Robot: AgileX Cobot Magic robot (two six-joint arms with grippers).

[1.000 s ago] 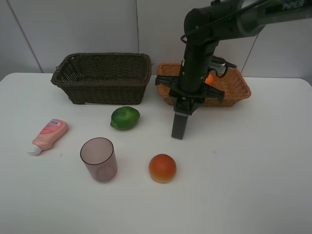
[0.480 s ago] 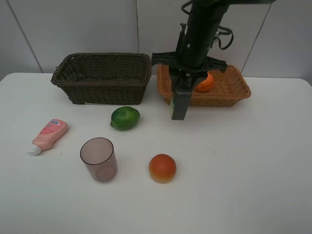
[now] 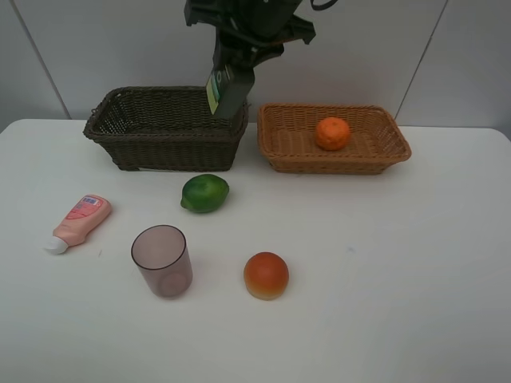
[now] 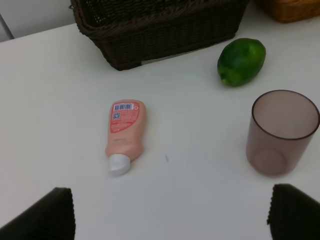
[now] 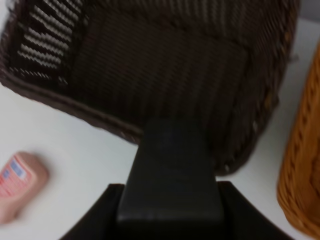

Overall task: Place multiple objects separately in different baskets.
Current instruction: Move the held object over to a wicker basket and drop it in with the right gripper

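You get only part of the right arm (image 3: 247, 16) in the high view, because the top edge cuts it off. The bottle (image 3: 228, 89) under it covers a stretch of the dark basket (image 3: 160, 132) rim, and its label is too small to read. The right wrist view is blurred throughout. There the bottle hides part of the dark basket's wall, while the edges cut off the tube (image 5: 17, 187) and tan basket (image 5: 305, 165). Of the left gripper (image 4: 172, 220) you see just two dark fingertips (image 4: 45, 215), clipped by the edge.
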